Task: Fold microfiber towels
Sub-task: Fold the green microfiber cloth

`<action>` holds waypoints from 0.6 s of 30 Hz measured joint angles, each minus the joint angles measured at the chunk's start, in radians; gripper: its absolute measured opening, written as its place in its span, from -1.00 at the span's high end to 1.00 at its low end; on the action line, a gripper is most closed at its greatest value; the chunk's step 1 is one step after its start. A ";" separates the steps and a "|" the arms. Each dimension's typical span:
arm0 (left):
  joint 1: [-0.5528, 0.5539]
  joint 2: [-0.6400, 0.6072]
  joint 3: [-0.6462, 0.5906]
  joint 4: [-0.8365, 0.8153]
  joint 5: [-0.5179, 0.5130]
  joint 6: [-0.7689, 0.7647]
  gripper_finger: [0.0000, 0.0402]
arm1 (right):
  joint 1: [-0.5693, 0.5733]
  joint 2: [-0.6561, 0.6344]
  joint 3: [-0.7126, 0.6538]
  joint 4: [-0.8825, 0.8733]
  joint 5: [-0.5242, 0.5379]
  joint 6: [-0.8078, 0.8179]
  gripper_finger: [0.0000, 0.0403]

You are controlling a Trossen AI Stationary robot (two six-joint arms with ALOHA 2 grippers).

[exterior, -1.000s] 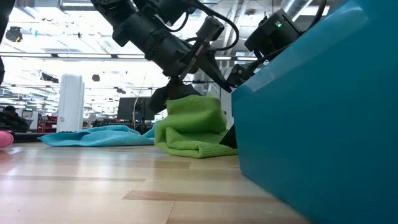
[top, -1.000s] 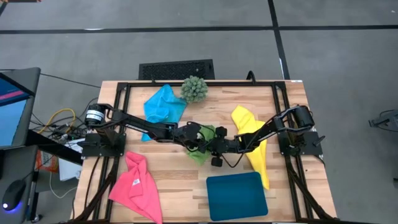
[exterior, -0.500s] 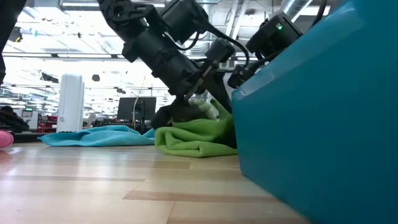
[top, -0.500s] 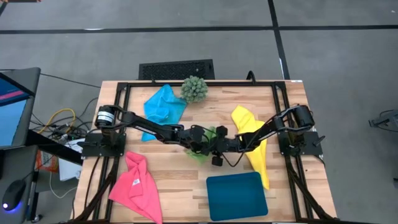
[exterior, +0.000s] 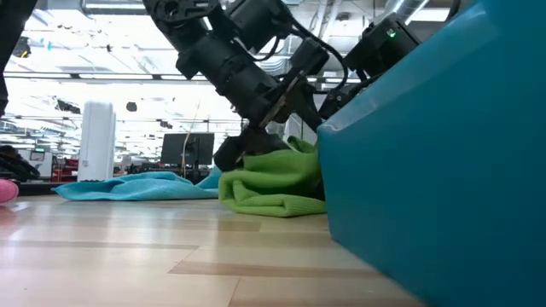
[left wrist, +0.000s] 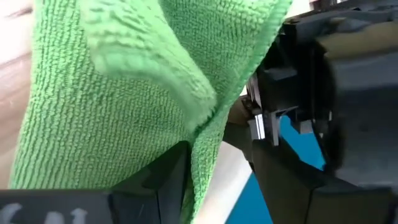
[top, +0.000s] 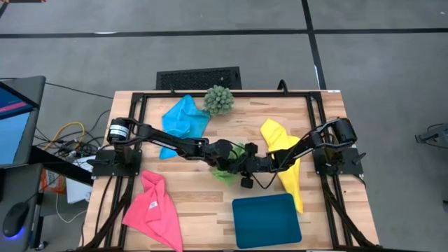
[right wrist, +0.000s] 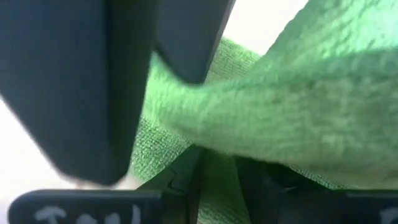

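So both grippers are crammed together on the small lime green microfiber towel (top: 229,162), which sits bunched up mid-table, just behind the dark teal rigid rectangular tray (top: 267,220). In the left wrist view a fold of that green cloth runs down between the left gripper's (top: 225,155) dark fingers (left wrist: 158,183), but they're still part open around it, not pinched on the towel. The right gripper (top: 243,165) has green pile draped right over its finger (right wrist: 186,174) too, looks clamped on it from the other side.

My take: the step is getting an edge carried over flat. Right now the towel is a lump, so the two grippers need to pull apart a little to tension the cloth before laying it down, otherwise it just folds into a wad.

Around it: the sky blue soft cloth (top: 183,118) lies behind and left of the green one, next to the spiky green ball plant (top: 218,100). The yellow cloth (top: 285,159) is under the right arm, easy to drag. The hot pink cloth (top: 154,204) is off to the front left, well apart. The tray's near edge is tight to the work.
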 joint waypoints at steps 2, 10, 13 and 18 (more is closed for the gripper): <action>0.000 -0.005 0.003 -0.031 -0.025 0.000 0.14 | 0.006 -0.025 -0.001 -0.045 0.000 0.000 0.39; 0.000 -0.003 0.001 -0.053 -0.071 0.022 0.14 | 0.032 -0.150 -0.001 -0.135 0.027 -0.017 0.39; 0.000 -0.003 0.001 -0.052 -0.076 0.022 0.14 | 0.032 -0.148 -0.001 -0.140 0.027 -0.019 0.39; -0.002 -0.003 0.001 -0.050 -0.082 -0.020 0.14 | 0.039 -0.148 -0.001 -0.200 0.048 -0.018 0.39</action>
